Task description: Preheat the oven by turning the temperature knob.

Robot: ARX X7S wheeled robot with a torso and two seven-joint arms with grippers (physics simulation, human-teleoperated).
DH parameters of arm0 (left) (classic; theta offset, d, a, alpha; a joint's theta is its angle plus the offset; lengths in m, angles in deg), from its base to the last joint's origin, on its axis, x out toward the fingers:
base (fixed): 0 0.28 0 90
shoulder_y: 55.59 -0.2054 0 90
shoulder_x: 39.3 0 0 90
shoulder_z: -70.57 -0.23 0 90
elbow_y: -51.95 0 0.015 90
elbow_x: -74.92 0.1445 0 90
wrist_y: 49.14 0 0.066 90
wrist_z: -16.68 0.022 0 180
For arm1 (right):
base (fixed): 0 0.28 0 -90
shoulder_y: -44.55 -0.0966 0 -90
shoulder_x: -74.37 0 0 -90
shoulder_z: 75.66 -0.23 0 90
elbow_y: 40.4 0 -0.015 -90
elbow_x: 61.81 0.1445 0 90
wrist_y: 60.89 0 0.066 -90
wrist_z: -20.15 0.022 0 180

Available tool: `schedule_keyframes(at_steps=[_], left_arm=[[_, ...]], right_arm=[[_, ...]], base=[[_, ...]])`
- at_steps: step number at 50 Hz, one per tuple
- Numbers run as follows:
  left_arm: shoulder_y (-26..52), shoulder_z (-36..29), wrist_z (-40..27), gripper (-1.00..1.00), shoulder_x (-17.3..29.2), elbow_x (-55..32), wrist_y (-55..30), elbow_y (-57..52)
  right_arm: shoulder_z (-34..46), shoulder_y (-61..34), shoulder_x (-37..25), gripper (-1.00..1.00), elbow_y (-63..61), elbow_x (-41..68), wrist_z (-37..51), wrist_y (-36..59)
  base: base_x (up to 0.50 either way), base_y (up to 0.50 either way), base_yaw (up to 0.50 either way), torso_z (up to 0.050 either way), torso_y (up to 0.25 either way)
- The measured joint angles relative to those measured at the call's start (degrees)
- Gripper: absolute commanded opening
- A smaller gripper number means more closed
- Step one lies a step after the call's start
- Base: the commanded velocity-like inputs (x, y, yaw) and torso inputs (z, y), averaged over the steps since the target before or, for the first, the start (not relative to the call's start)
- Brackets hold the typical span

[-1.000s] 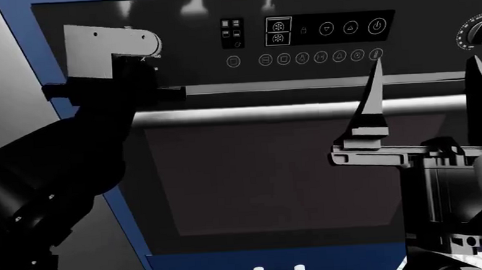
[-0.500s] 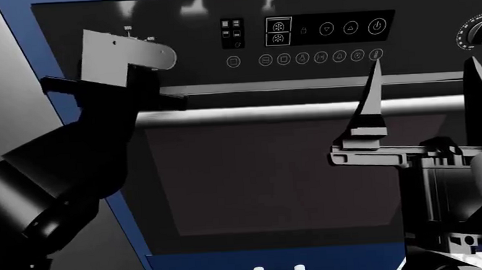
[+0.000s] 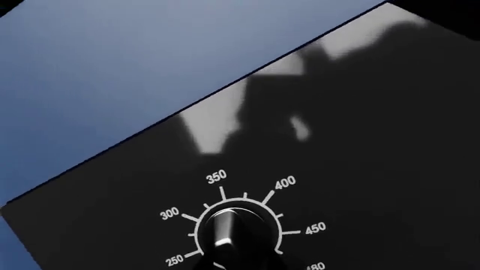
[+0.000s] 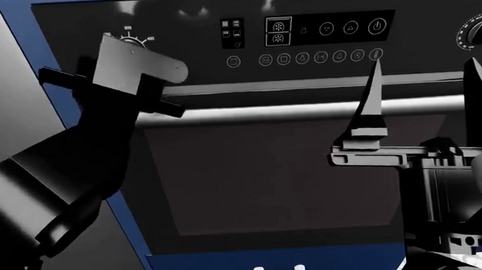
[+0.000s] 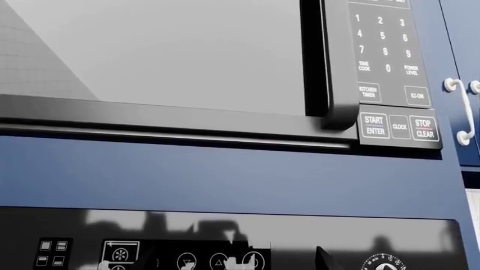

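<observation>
The oven is glossy black glass with a long brushed-silver bar handle. At the oven's upper left corner sits the temperature knob, round and numeral-ringed. The left gripper covers it; its opening can't be judged. Keep twisting the dial clockwise.

left arm: glossy black cylindrical segments, grey highlights | left wrist plate: flat pale grey, rounded end, small dark screw dots | right gripper: two tapered black fingers, pale stepped bases | right wrist housing: black, ribbed, blocky
</observation>
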Motion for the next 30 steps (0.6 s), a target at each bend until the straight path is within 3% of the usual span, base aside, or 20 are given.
schedule_keyframes(at_steps=[30], left_arm=[[3.4, -8.0, 2.1, -1.0, 2.9, 5.1, -1.4, -0.8]], right_arm=[[-0.6, -0.4, -0.7, 1.0, -0.9, 1.5, 0.9, 0.3]], base=[[0.02, 0.0, -0.02, 0.002, 0.0]])
